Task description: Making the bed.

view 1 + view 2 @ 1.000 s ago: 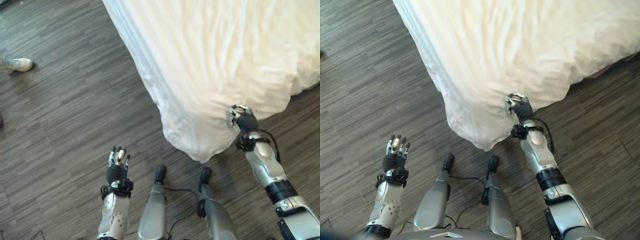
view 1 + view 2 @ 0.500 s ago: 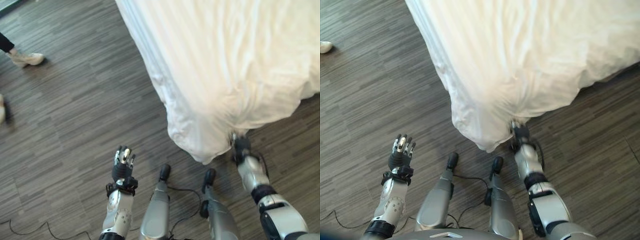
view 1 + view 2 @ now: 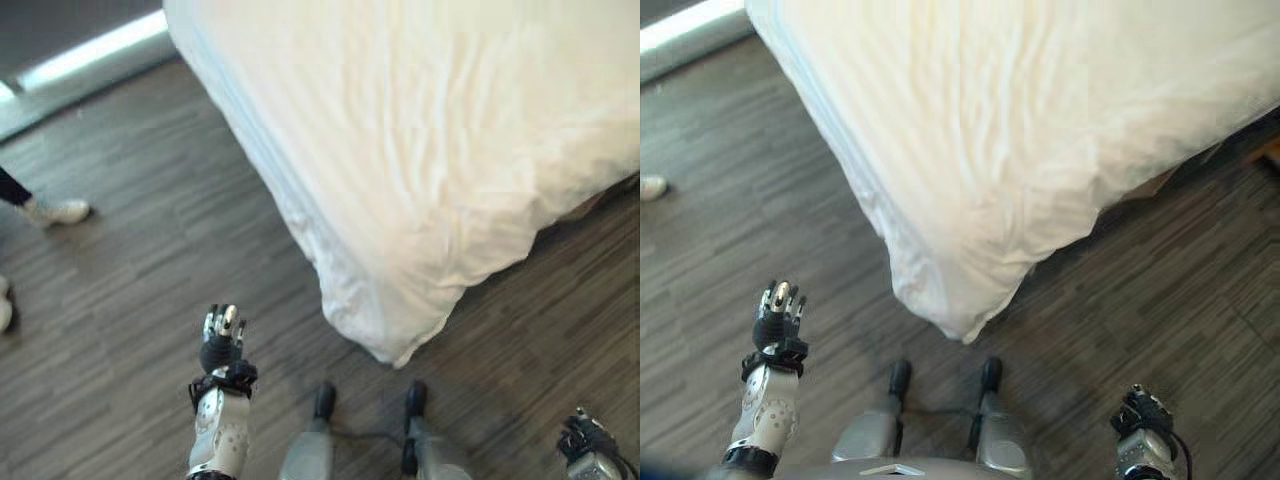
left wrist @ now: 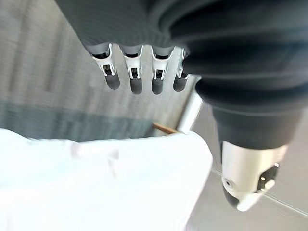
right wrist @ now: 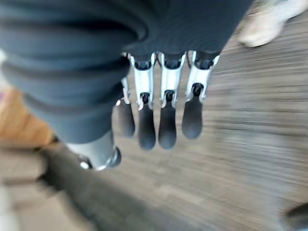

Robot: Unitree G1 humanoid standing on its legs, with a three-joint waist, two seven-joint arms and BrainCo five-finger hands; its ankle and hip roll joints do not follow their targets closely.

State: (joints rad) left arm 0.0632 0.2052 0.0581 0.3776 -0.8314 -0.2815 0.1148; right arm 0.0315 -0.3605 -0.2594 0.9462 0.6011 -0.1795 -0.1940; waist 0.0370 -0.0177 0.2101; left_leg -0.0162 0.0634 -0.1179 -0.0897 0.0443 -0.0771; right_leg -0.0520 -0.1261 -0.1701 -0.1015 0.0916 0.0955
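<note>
A: Where's the bedding?

B: We see the white duvet [image 3: 430, 150] covering the bed [image 3: 1160, 182]. It drapes over the near corner, and its lowest tip hangs just above the wood floor [image 3: 150, 280]. The surface is wrinkled, with creases running toward that corner.

A: Left hand?

B: We have the left hand [image 3: 221, 340] raised over the floor, to the left of the duvet corner and well apart from it. Fingers [image 4: 132, 77] are straight and relaxed in its wrist view, and it holds nothing. The white duvet shows past them in that view.

A: Right hand?

B: We see the right hand [image 3: 1143, 412] low over the floor, to the right of the corner and apart from the duvet. In its wrist view the fingers [image 5: 163, 118] are partly curled, nothing in them, with floor behind.

A: Anything else around?

B: We spot a person's light shoe [image 3: 58, 211] on the floor at the far left, with a dark trouser leg above it. A pale strip [image 3: 95, 50] runs along the floor edge to the left of the bed. A bit of the bed's base shows under the duvet edge on the right.
</note>
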